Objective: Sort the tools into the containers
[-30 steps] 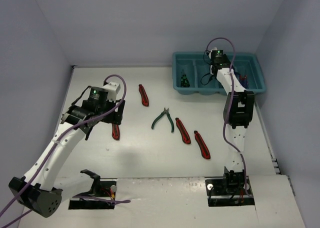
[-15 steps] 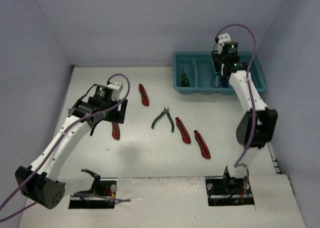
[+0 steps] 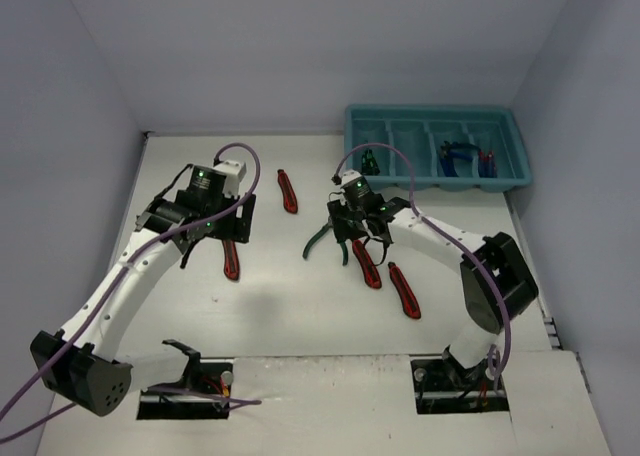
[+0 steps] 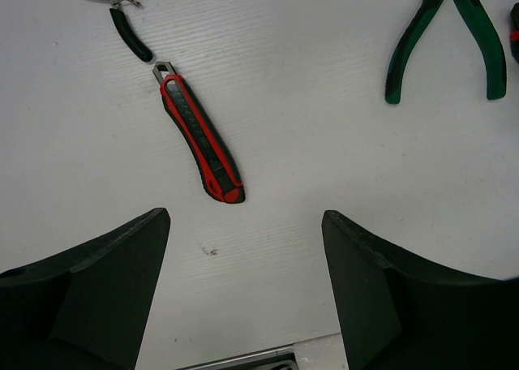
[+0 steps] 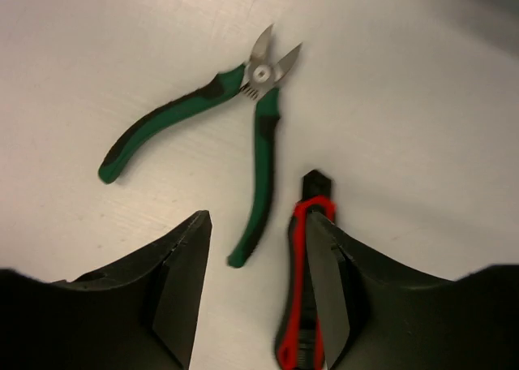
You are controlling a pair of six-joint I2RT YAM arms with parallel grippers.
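1. White bench (image 3: 300, 316), pale walls (image 3: 300, 46) on 3 sides. Both arms are bolted at the near edge.
2. Teal tray (image 3: 437, 185) sits at the far-right corner w/ 4 compartments. Leftmost holds a dark green tool (image 3: 370, 161), too small to id. 3rd from left holds blue pliers (image 3: 458, 156). Rightmost holds a red item (image 3: 487, 160), unclear what.
3. Loose on the bench, L to R: knife 1 (image 3: 233, 261), knife 2 (image 3: 287, 190) further back, green pliers (image 3: 325, 239), knife 3 (image 3: 367, 266), knife 4 (image 3: 404, 289). The knives are red/black, and none of these touch.
4. Left end effector (image 4: 243, 224): fingers spread wide, pinching nothing. It hangs over the far end of knife 1. In the wrist view the knife lies ahead of the gap, blade end away and tilted left.
5. Same view, top-left corner: a black-handled cutter (image 4: 122, 17), partly cut off by the frame edge.
6. Right end effector (image 5: 258, 224): fingers apart, nothing pinched, over the bench betw. green pliers & knife 3. In its wrist view one pliers handle runs into the gap, and knife 3 is partly behind the right-hand finger. Contact w/ either: can't tell.
7. Green pliers lie flat, handles splayed, tips slightly parted and pointing to the far side.
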